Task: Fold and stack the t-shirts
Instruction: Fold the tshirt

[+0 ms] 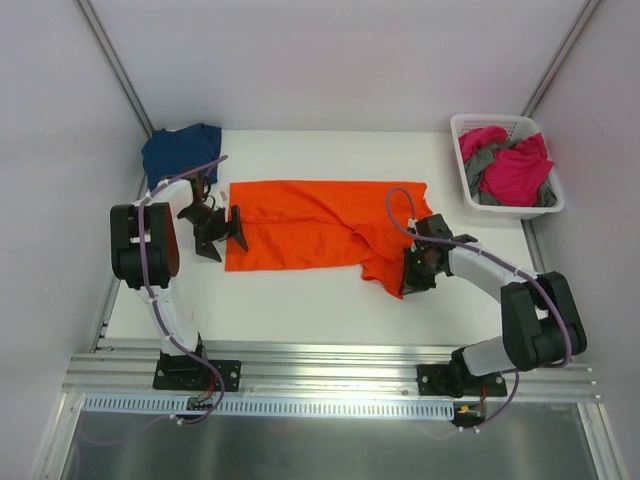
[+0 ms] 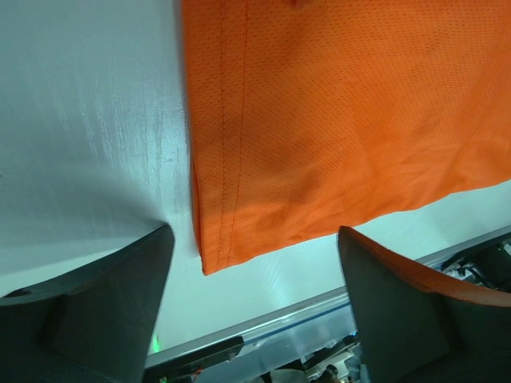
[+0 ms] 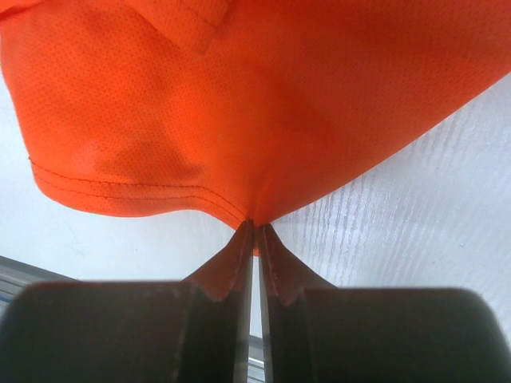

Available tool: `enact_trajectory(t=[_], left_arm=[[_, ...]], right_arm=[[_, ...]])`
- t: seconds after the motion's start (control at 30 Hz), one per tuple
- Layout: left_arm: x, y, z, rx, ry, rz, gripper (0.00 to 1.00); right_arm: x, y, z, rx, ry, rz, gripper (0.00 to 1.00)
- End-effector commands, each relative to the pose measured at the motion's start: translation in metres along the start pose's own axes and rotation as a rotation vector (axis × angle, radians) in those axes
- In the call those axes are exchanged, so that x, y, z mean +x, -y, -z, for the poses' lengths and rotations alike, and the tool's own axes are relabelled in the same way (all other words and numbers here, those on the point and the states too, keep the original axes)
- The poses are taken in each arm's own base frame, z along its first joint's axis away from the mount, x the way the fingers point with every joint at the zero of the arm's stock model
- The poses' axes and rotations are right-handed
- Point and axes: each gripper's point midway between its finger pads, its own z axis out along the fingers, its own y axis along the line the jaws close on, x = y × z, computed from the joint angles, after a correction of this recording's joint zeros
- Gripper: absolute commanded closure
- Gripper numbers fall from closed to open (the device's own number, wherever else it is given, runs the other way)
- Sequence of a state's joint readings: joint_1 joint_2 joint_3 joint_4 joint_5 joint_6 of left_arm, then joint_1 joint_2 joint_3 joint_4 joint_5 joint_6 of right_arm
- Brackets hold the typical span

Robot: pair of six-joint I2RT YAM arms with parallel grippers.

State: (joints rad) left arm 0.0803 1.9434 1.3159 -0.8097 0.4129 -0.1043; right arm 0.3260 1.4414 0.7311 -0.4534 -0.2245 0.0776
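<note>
We're on a later fold of the orange t-shirt, which lies folded in half lengthwise on the surface. At its near right corner, the right end effector is pinched tight on the stitched hem, the cloth bunching up into the fingers. At its near left corner, the left end effector hangs with its fingers wide apart. The hem corner lies between them and nothing is gripped. We reckon the next move belongs to the left arm: drop onto that corner and close, so both arms can lift the near edge together and carry it across. The navy t-shirt sits folded beyond the orange t-shirt's far left corner. The pink and grey t-shirts wait in the basket off its far right corner.
</note>
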Motion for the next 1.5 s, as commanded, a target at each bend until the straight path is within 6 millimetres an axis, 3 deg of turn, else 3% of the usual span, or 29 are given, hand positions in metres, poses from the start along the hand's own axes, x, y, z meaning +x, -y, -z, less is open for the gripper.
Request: enact_trajectory(t=[0.0,0.13,0.4,0.47,0.57,0.67,0.77,1.1,1.27,1.47], left_arm=[[-0.001,-0.004,0.004,-0.012,-0.002,0.01,0.2],[0.008,-0.003,0.007,-0.004,-0.003,0.008,0.35],[0.037,-0.005,0.008,-0.002,-0.031,0.037,0.42],[0.042,-0.004,0.009,0.005,-0.029,0.039,0.54],[0.045,-0.005,0.01,-0.002,-0.025,0.05,0.61],[0.04,-0.006,0.009,-0.007,-0.016,0.049,0.78],[0.034,-0.004,0.009,-0.002,-0.011,0.041,0.86],[0.034,-0.003,0.009,0.012,-0.014,0.05,1.0],[0.031,-0.002,0.011,0.021,-0.003,0.043,1.0],[0.016,0.008,0.029,0.034,0.064,0.014,1.0]], right_arm=[[-0.006,-0.006,0.011,-0.02,0.044,0.016,0.92],[-0.005,-0.004,0.012,-0.014,0.053,0.011,0.92],[-0.007,-0.003,0.013,-0.017,0.068,0.006,0.91],[-0.009,-0.003,0.013,-0.018,0.072,0.003,0.91],[-0.009,-0.003,0.013,-0.02,0.074,0.001,0.92],[-0.01,-0.003,0.013,-0.022,0.079,0.004,0.92],[-0.009,-0.003,0.014,-0.021,0.077,0.011,0.93],[-0.009,0.001,0.017,-0.009,0.093,0.013,0.94],[-0.012,-0.001,0.02,-0.014,0.096,0.02,0.96],[-0.044,-0.017,0.038,-0.055,0.182,0.043,0.99]])
